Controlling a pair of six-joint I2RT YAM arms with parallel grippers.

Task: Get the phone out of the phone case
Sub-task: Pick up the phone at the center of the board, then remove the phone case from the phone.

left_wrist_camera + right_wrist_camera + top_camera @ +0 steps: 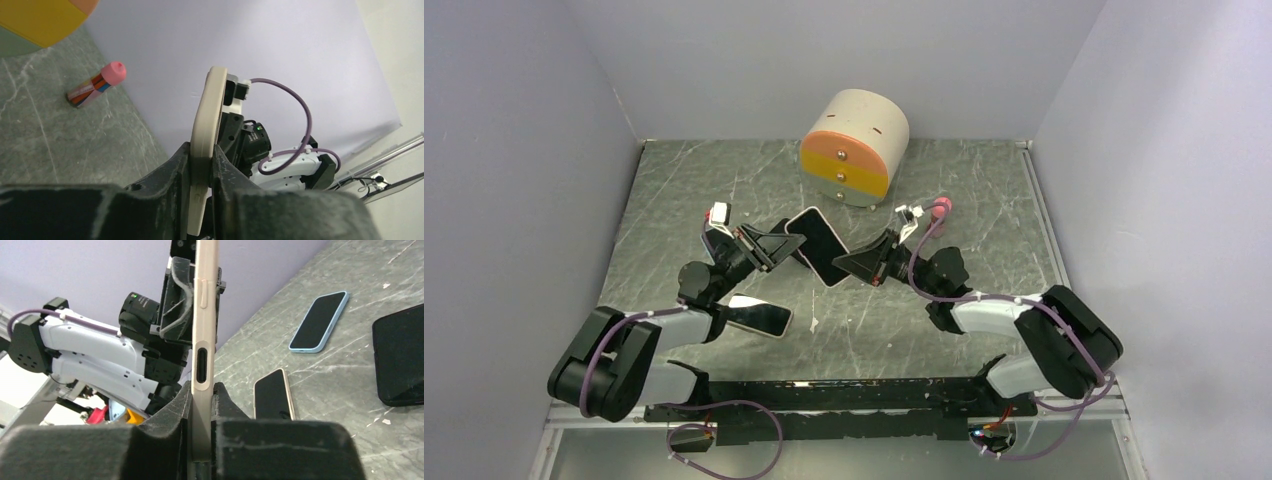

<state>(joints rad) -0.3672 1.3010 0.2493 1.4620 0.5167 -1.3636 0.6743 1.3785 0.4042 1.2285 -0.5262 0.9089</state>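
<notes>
2 sets of jaws are at the same thing: the left jaws are slightly open around 1 edge of the beige rubbery phone case [205, 120], and the right jaws pinch the opposite edge, where a side button and a slot-shaped cut-out show in the right wrist view. Between them the black-faced phone [821, 245] sits inside that case, held tilted in the air over the grey marbled tabletop [984, 200], its screen turned up toward the overhead camera. The step in hand looks like setting up the 2-armed grip that comes before separation; no gap between phone and case shows yet. The next move probably calls for 1 arm to hold firm while the other flexes or peels a case edge off a corner of the phone, with neither grip slipping off the thin rim. Further out, a light-blue-cased phone [320, 322] lies flat on the tabletop, and a cream drum-shaped drawer unit [854, 145] stands at the back.
</notes>
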